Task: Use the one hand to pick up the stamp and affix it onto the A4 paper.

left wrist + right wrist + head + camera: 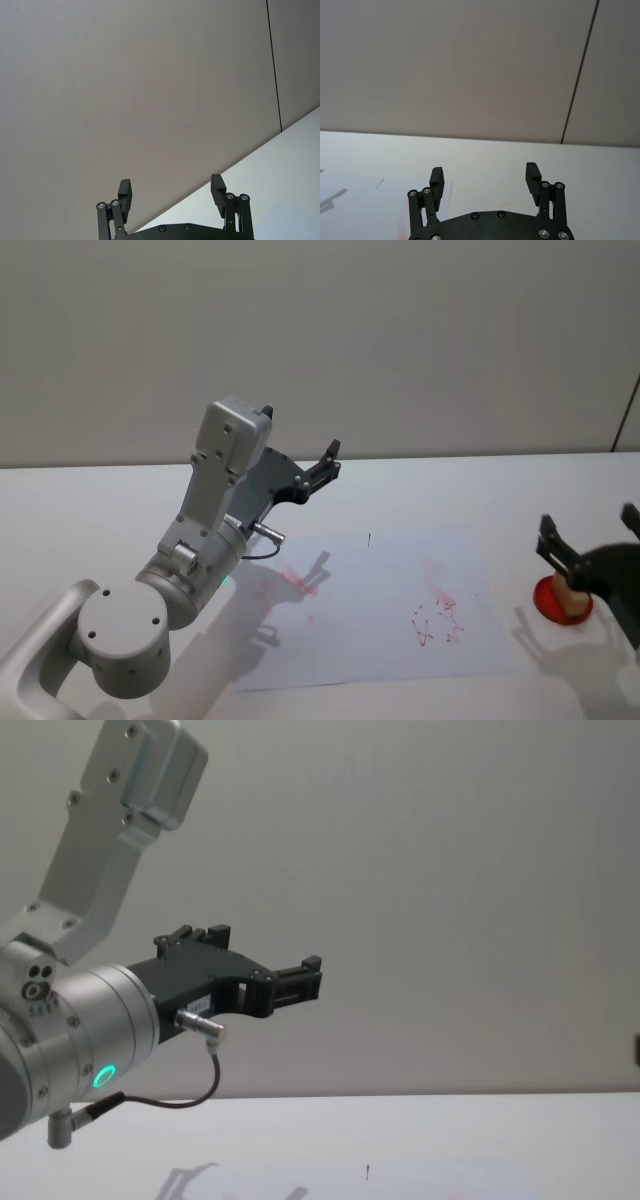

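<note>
The stamp [572, 597], a small tan wooden block, stands on a round red ink pad [556, 606] at the table's right side. My right gripper [588, 520] hovers over it, open, with the stamp just below the base of its left finger and partly hidden by it. In the right wrist view the right gripper [485, 177] has nothing between its ribbed fingers. The A4 paper [370, 610] lies flat mid-table with red marks on it. My left gripper [325, 462] is raised off the table and points at the wall, and the left wrist view shows the left gripper [170, 192] open.
The silver left arm [200, 550] with a green light rises over the paper's left part and casts a shadow on it. A plain wall [400, 340] stands behind the table. Bare tabletop [450, 490] lies beyond the paper.
</note>
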